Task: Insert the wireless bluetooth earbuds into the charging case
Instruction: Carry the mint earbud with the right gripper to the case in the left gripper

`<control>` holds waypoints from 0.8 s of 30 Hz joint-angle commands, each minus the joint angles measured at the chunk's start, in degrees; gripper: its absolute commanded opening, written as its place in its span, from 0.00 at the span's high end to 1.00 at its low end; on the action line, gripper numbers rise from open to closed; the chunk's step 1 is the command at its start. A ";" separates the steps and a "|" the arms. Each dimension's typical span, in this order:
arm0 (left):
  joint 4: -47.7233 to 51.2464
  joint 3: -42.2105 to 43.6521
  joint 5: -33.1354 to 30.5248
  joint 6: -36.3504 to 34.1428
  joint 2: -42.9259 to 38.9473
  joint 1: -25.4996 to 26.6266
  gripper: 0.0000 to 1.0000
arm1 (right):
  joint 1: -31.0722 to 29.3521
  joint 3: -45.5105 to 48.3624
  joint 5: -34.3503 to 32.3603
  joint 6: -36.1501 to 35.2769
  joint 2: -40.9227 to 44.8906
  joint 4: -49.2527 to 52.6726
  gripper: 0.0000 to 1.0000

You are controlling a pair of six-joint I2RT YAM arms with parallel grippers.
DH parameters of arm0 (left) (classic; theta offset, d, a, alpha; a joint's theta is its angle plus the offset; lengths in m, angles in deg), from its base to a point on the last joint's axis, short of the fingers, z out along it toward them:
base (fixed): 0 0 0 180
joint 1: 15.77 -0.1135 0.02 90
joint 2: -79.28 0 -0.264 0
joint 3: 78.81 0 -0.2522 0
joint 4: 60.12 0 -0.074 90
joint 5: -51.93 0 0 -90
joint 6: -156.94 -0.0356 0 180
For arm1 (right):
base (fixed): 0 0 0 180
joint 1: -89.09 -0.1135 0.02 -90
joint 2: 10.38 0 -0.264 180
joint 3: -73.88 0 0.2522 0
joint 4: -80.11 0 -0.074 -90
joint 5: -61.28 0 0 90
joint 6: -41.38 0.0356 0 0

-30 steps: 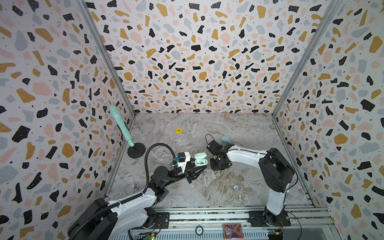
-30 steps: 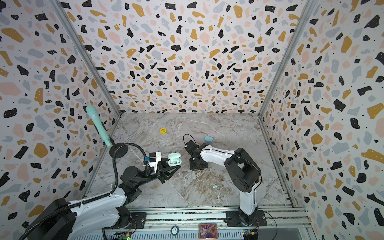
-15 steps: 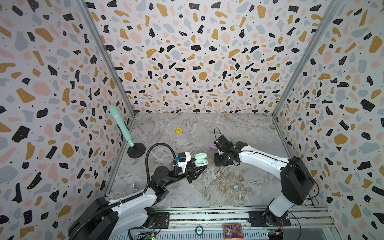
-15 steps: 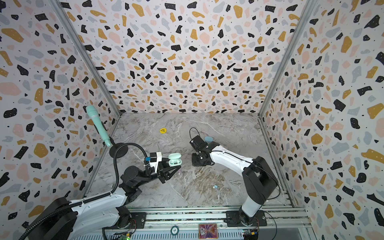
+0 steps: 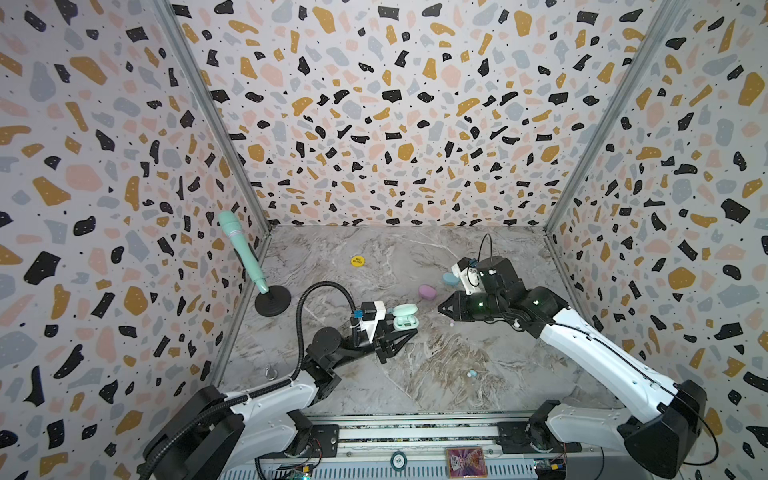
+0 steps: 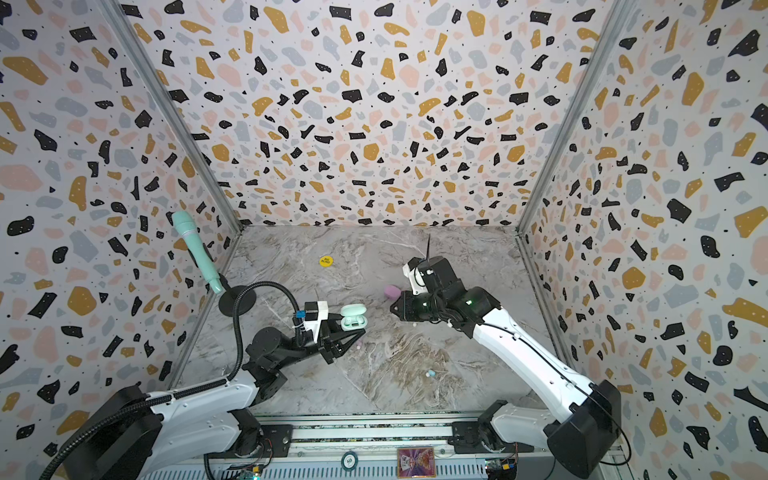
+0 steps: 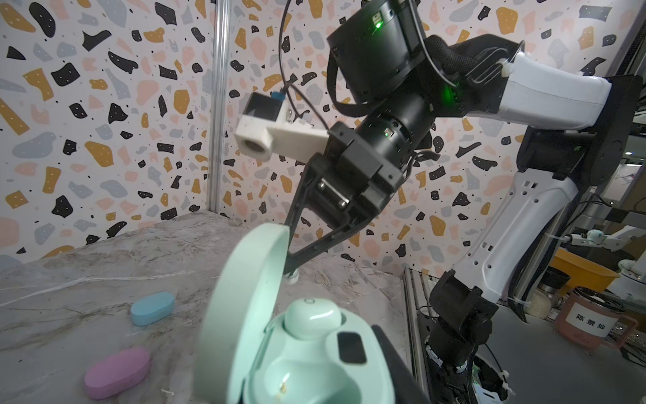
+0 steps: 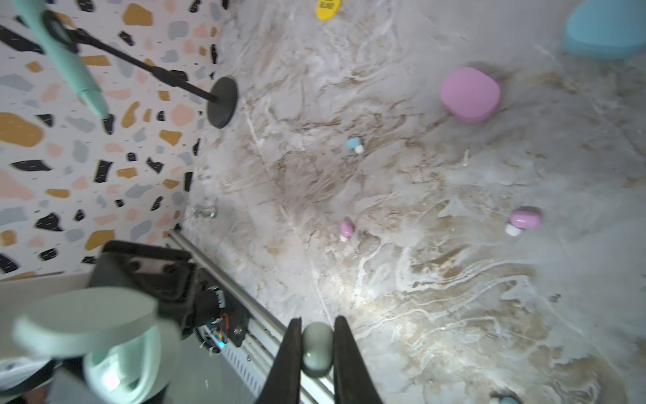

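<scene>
Left claw point(image 5: 404, 331) clamps the mint charging case point(image 5: 405, 316), lid point(image 7: 241, 297) open, presenting its empty socket point(image 7: 297, 377) to the right claw point(image 5: 444, 311), which pinches a pale green earbud point(image 8: 316, 348) for insertion

White shells, black joints on both arms. A ribbed black hose point(image 5: 299, 332) follows the left arm point(image 5: 270, 399); the right arm point(image 5: 602, 357) has green lights point(image 5: 480, 305) at its wrist.
</scene>
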 commanded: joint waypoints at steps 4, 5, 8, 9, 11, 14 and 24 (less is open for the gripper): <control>-3.83 -2.55 1.40 -0.53 0.26 -0.40 0.86 | -1.46 -3.83 10.24 0.84 3.93 -4.50 0.88; -3.81 -2.59 1.44 -0.53 0.26 -0.39 0.86 | -1.95 -4.06 10.69 0.91 3.91 -4.87 0.88; -3.77 -2.75 1.61 -0.52 0.26 -0.39 0.86 | -4.23 -4.70 11.67 0.94 3.10 -5.99 0.88; -3.72 -2.84 1.67 -0.51 0.26 -0.41 0.86 | -5.16 -4.75 11.79 1.04 2.82 -6.43 0.88; -3.63 -2.86 1.69 -0.57 0.18 -0.39 0.86 | -6.60 -4.82 12.21 1.30 2.17 -7.38 0.88; -3.39 -2.86 1.70 -0.69 -0.08 -0.44 0.86 | -8.48 -5.13 12.55 1.43 1.32 -8.84 0.88; -3.54 -2.42 1.83 -0.75 -0.46 -0.39 0.86 | -10.76 -5.04 14.34 3.06 -2.36 -16.44 0.88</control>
